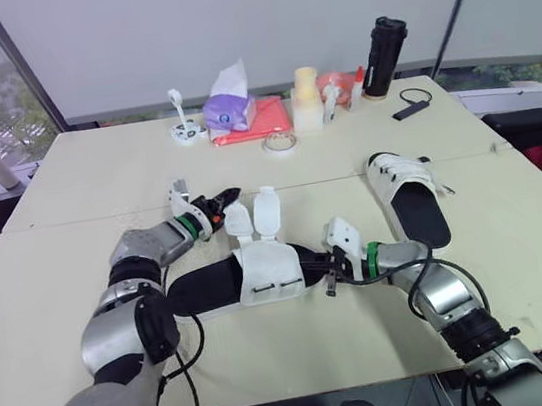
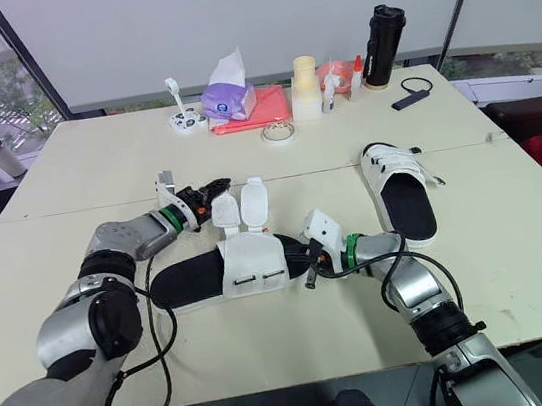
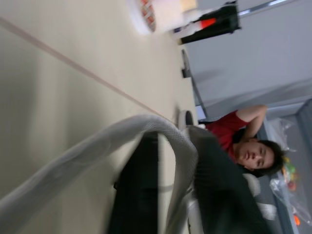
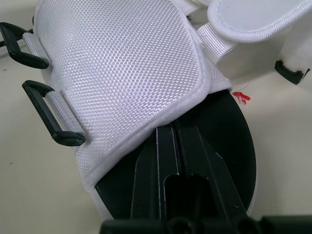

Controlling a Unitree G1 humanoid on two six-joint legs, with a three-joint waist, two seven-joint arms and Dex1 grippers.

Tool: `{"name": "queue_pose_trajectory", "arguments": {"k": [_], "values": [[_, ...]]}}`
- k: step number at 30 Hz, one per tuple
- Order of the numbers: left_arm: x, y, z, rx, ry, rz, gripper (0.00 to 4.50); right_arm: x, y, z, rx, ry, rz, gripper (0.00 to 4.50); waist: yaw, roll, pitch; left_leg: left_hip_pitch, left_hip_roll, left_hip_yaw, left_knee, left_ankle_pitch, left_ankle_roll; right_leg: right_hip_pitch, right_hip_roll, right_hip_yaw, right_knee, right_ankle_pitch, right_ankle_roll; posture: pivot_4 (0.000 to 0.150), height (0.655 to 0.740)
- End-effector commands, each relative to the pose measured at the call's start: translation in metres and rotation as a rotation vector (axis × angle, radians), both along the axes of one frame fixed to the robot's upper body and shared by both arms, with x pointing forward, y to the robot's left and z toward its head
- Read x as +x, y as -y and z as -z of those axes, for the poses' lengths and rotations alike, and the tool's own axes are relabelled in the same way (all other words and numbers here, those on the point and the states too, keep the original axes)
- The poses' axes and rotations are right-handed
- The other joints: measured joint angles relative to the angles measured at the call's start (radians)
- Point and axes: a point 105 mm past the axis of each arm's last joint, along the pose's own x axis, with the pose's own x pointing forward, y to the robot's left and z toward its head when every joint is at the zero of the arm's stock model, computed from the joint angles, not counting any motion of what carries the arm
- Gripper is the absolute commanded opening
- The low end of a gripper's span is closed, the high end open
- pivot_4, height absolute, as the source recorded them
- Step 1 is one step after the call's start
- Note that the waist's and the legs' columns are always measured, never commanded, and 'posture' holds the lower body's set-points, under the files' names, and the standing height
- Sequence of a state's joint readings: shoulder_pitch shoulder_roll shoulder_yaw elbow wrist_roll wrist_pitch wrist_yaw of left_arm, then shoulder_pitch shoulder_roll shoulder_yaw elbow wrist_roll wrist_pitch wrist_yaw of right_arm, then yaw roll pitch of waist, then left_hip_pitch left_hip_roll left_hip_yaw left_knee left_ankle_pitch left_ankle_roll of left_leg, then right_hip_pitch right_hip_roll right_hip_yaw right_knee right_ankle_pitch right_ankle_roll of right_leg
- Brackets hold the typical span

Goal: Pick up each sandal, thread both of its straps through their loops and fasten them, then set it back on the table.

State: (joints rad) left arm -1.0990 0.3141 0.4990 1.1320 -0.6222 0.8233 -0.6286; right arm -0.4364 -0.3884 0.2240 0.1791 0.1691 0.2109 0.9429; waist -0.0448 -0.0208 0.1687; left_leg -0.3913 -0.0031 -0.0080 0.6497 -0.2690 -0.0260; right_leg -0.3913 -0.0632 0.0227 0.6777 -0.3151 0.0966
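A sandal (image 1: pixel 261 273) with a black sole and white upper lies on the table in front of me, its two white straps (image 1: pixel 264 210) standing up loose. My left gripper (image 1: pixel 225 203) is at the nearer strap (image 3: pixel 146 131), which runs between its fingers; it is closing on that strap. My right gripper (image 4: pixel 170 146) reaches into the sandal's open end, its fingers (image 4: pixel 195 165) pressed together on the insole under the white upper (image 4: pixel 122 73). Two black loops (image 4: pixel 53 126) hang off the upper's side. A second sandal (image 1: pixel 409 194) lies flat at the right.
Along the far edge stand a purple tissue box (image 1: pixel 230 111), a red cloth (image 1: pixel 258 124), a tape roll (image 1: pixel 279 142), a pale cylinder (image 1: pixel 307 97) and a black flask (image 1: pixel 383 54). A black device with a cable (image 1: pixel 411 105) lies nearby. A person in red (image 3: pixel 243 141) sits beyond the table.
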Motion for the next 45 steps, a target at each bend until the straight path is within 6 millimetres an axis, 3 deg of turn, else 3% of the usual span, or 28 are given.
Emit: {"name": "queue_pose_trajectory", "arguments": {"k": [1, 7, 10, 13, 16, 19, 22, 26, 31, 35, 36, 42, 45], "values": [[-0.003, 0.008, -0.019, 0.028, 0.076, 0.08, 0.03, -0.007, -0.004, 0.022, -0.038, -0.067, 0.007, 0.0, 0.0, 0.0, 0.0, 0.0, 0.0, 0.0, 0.0, 0.0, 0.0, 0.0, 0.0, 0.0, 0.0, 0.0, 0.0, 0.15, 0.74], [-0.01, 0.003, -0.02, 0.078, 0.084, 0.127, 0.03, -0.008, -0.005, 0.023, -0.036, -0.071, 0.008, 0.0, -0.003, 0.0, 0.0, 0.0, 0.0, 0.0, -0.001, 0.0, 0.0, 0.0, 0.001, 0.0, 0.0, 0.0, 0.0, 0.15, 0.74], [-0.012, -0.002, -0.03, 0.181, 0.208, 0.14, 0.03, -0.008, -0.005, 0.023, -0.036, -0.072, 0.009, 0.0, -0.006, 0.0, 0.0, 0.0, 0.0, 0.0, -0.001, 0.0, 0.0, -0.001, 0.001, 0.0, 0.0, 0.0, 0.0, 0.15, 0.74], [-0.023, 0.005, -0.061, 0.397, 0.56, 0.158, 0.03, -0.008, -0.005, 0.024, -0.039, -0.072, 0.007, 0.0, -0.003, 0.0, 0.0, 0.0, 0.001, 0.0, -0.001, 0.0, -0.001, -0.001, 0.0, 0.0, 0.0, 0.0, 0.0, 0.15, 0.74], [-0.056, 0.025, -0.074, 0.669, 0.939, 0.248, 0.03, -0.009, -0.002, 0.026, -0.046, -0.076, 0.005, 0.0, -0.001, 0.0, 0.0, 0.0, 0.001, 0.0, -0.003, 0.001, -0.003, 0.0, 0.0, 0.002, -0.003, 0.001, -0.002, 0.15, 0.74], [-0.098, 0.039, -0.047, 1.014, 1.328, 0.447, 0.03, -0.01, 0.0, 0.028, -0.055, -0.081, -0.001, 0.0, 0.0, 0.002, -0.001, 0.0, 0.003, 0.0, -0.006, 0.002, -0.004, 0.001, 0.001, 0.002, -0.009, 0.003, -0.004, 0.15, 0.74], [-0.126, 0.038, -0.02, 1.197, 1.649, 0.602, 0.03, -0.008, -0.001, 0.029, -0.055, -0.083, -0.002, 0.0, 0.002, 0.004, -0.002, 0.002, 0.003, 0.001, -0.011, 0.002, -0.004, 0.002, 0.0, 0.003, -0.013, 0.003, -0.006, 0.15, 0.74], [-0.12, 0.021, -0.015, 1.438, 2.051, 0.576, 0.03, -0.006, -0.001, 0.029, -0.049, -0.085, 0.001, 0.0, 0.004, 0.003, -0.002, 0.002, 0.004, 0.001, -0.012, 0.003, -0.003, 0.002, 0.0, 0.002, -0.015, 0.005, -0.009, 0.15, 0.74], [-0.102, 0.009, -0.018, 1.654, 2.337, 0.579, 0.03, -0.006, -0.003, 0.03, -0.044, -0.082, 0.003, 0.0, -0.001, 0.002, -0.002, 0.002, 0.004, 0.002, -0.012, 0.003, -0.001, 0.001, 0.0, 0.002, -0.015, 0.005, -0.009, 0.15, 0.74], [-0.088, 0.016, -0.043, 1.785, 2.569, 0.275, 0.03, -0.006, -0.003, 0.031, -0.044, -0.082, 0.007, 0.0, 0.0, 0.001, -0.002, 0.001, 0.004, 0.003, -0.012, 0.003, -0.001, 0.0, 0.002, 0.001, -0.013, 0.005, -0.008, 0.15, 0.74], [-0.087, 0.015, -0.043, -1.746, -2.556, -0.218, 0.03, -0.005, -0.002, 0.031, -0.045, -0.082, 0.009, 0.0, 0.0, 0.001, -0.002, 0.001, 0.004, 0.003, -0.012, 0.003, -0.001, 0.0, 0.002, 0.001, -0.013, 0.005, -0.007, 0.15, 0.74], [-0.093, 0.018, -0.056, -1.47, -2.535, 0.044, 0.03, -0.003, 0.001, 0.031, -0.045, -0.089, 0.018, 0.0, 0.001, 0.001, -0.002, 0.001, 0.004, 0.003, -0.012, 0.003, -0.001, 0.0, 0.003, -0.001, -0.012, 0.006, -0.006, 0.15, 0.74], [-0.102, 0.019, -0.048, -1.369, -2.582, 0.025, 0.03, -0.002, 0.001, 0.03, -0.043, -0.092, 0.022, 0.0, 0.0, 0.001, -0.002, 0.001, 0.004, 0.003, -0.011, 0.003, -0.001, 0.0, 0.003, -0.001, -0.012, 0.006, -0.006, 0.15, 0.74]]}}
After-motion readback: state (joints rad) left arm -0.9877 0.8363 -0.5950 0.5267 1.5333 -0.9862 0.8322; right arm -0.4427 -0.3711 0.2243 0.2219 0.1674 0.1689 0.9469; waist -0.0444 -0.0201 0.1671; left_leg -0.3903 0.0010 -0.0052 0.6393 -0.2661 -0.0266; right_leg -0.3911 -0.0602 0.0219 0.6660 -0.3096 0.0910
